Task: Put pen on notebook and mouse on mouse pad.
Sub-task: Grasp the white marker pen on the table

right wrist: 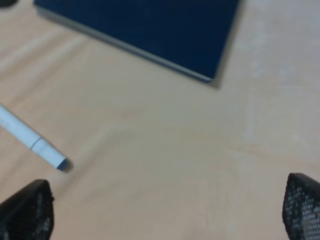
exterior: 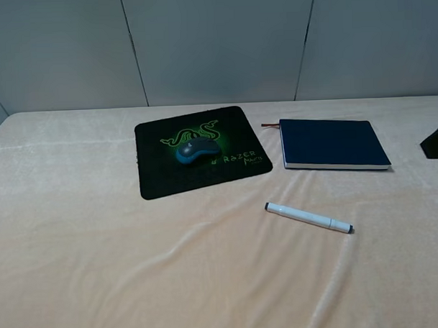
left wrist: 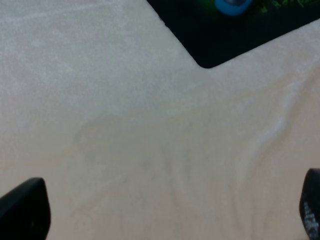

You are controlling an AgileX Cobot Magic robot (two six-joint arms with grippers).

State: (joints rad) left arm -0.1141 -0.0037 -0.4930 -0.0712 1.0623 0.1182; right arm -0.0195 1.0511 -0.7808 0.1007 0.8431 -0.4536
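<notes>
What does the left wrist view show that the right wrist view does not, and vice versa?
Only the left wrist: a corner of the mouse pad and the blue edge of the mouse on it. Only the right wrist: the notebook and one end of the pen, apart on the cloth. Both: beige cloth beneath an open hand, left hand in one, right hand in the other.

The worktop [exterior: 58, 306] lies under a pale peach plush cloth [exterior: 77, 212] that runs to every edge in view. A soft crease [exterior: 196, 237] crosses the cloth toward 6 o'clock, and fainter ripples [exterior: 338, 268] sit toward 5 o'clock; the left wrist view shows similar shallow folds [left wrist: 280, 120]. At 12 o'clock, behind the far edge, stand flat grey wall panels [exterior: 215, 42], split by thin dark seams [exterior: 134, 52].
</notes>
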